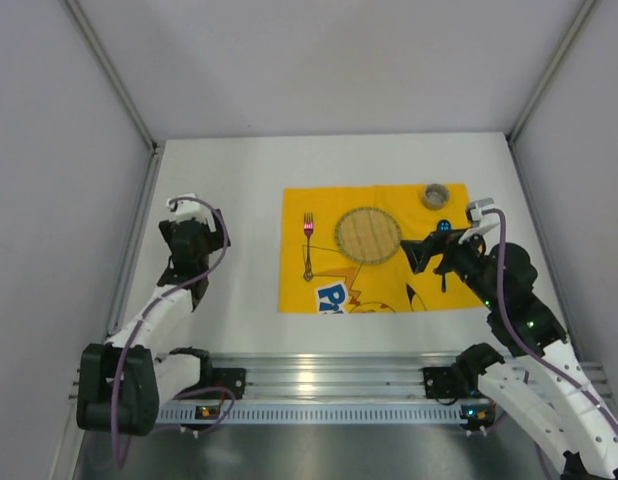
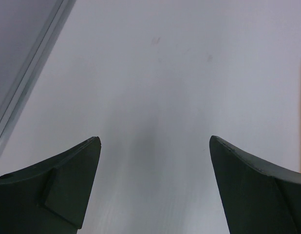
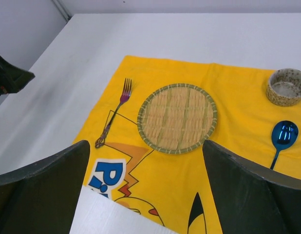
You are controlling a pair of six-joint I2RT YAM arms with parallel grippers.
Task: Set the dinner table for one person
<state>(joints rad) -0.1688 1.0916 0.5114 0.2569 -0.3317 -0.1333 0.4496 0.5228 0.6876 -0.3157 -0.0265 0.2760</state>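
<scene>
My left end effector [image 2: 153, 141] has its two fingers spread wide apart with nothing between them. It hangs over a bare patch of the white tabletop [image 1: 219, 170], well to the left of the yellow placemat [image 1: 299, 290], and only a thin strip of the mat's edge shows at the right of my left wrist view. My right end effector [image 3: 145, 142] is also spread wide and grips nothing. It sits above the right part of the placemat and points left across it. The tabletop fills the space in front of my bases, running from the ribbed metal rail [image 1: 329, 375] at the near edge to the far walls, and the placemat lies flat on it, right of centre. On the mat, a round woven plate [image 1: 368, 235] sits near the middle. A fork [image 1: 308, 245] lies just left of the plate, apart from it, with its tines toward the far side. A small speckled bowl [image 1: 435, 195] stands at the mat's far right corner. A blue spoon [image 3: 283, 136] lies on the near side of the bowl and right of the plate, its handle running under my right fingers. A cartoon print covers the mat's near edge.
</scene>
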